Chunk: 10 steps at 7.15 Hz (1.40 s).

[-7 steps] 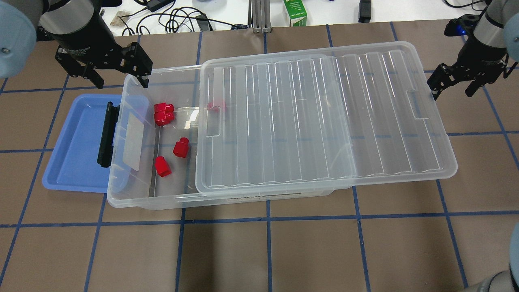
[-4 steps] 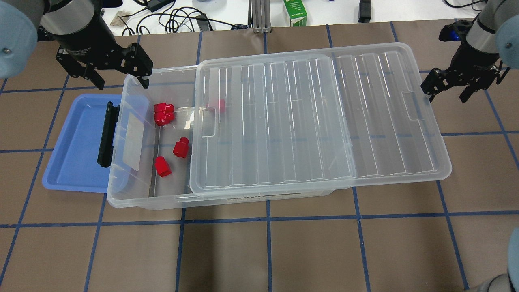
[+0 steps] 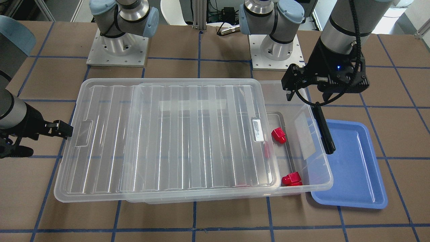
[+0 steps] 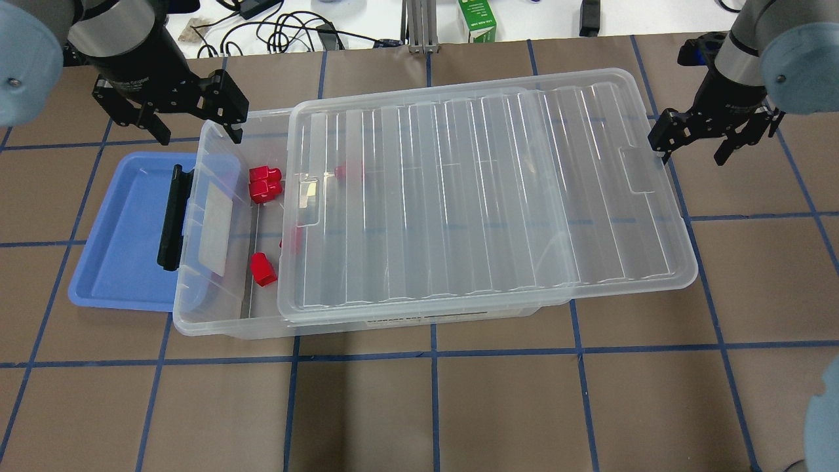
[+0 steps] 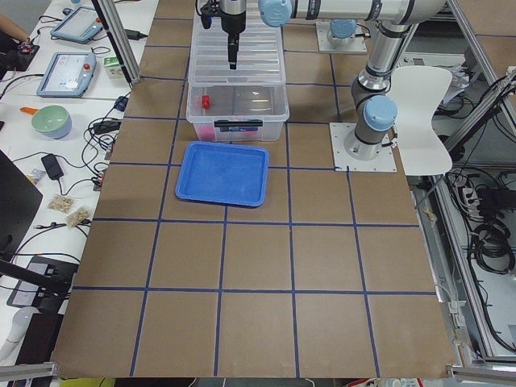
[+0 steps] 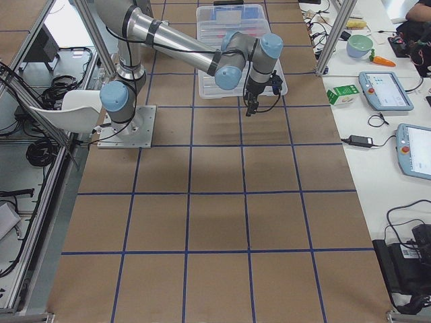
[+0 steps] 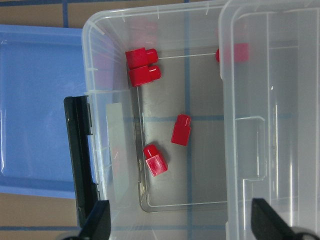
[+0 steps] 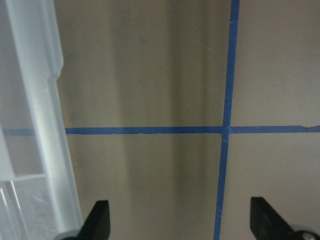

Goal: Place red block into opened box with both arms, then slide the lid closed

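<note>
The clear box (image 4: pixel 223 326) lies across the table, and its ribbed clear lid (image 4: pixel 472 196) covers all but a strip at the left end. In that strip lie three red blocks (image 4: pixel 265 174) (image 4: pixel 265 190) (image 4: pixel 263 269). Two more red blocks (image 4: pixel 351 172) (image 4: pixel 290 240) show through the lid. My left gripper (image 4: pixel 196 128) hangs open above the box's far left corner, holding nothing. My right gripper (image 4: pixel 693 151) is open, with one finger against the lid's right short edge (image 8: pixel 45 125).
A blue tray (image 4: pixel 124 229) sits partly under the box's left end, below the black clip (image 4: pixel 172 216). Cables and a green carton (image 4: pixel 477 19) lie on the white bench beyond the far edge. The lid overhangs the box on the right.
The right gripper has moved left and the lid has slid left with it, narrowing the open strip and covering one more red block. The left gripper has stayed put.
</note>
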Each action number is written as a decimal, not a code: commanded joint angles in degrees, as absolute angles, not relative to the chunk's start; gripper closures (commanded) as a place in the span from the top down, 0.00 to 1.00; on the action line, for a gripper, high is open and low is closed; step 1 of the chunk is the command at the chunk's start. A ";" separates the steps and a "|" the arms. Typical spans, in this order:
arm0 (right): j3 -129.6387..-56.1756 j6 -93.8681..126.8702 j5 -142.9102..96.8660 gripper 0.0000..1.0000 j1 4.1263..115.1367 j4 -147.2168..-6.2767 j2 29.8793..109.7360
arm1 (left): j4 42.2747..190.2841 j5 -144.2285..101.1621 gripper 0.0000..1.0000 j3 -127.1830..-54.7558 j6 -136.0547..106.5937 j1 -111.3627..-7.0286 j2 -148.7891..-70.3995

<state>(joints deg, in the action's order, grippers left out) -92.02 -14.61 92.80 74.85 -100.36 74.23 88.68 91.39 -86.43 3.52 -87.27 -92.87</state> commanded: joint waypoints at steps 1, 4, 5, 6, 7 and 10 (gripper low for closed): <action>-92.02 -9.70 92.12 1.00 77.68 -100.37 74.27 | 88.68 91.41 1.00 -86.48 3.52 -87.28 -92.90; -92.02 -4.86 92.02 1.00 80.24 -100.37 74.27 | 88.68 91.41 1.00 -86.48 3.52 -87.28 -92.90; -91.59 -3.79 92.11 1.00 81.55 -100.63 74.18 | 88.68 91.41 1.00 -86.48 3.52 -87.28 -92.90; -91.50 -2.04 92.02 1.00 82.43 -100.63 74.18 | 88.68 91.41 1.00 -86.48 3.52 -87.28 -92.90; -91.41 -1.33 92.02 1.00 82.62 -100.81 74.09 | 88.68 91.41 1.00 -86.48 3.52 -87.28 -92.99; -91.41 1.21 91.93 1.00 84.37 -100.90 74.09 | 88.59 91.41 1.00 -86.48 3.52 -87.28 -92.99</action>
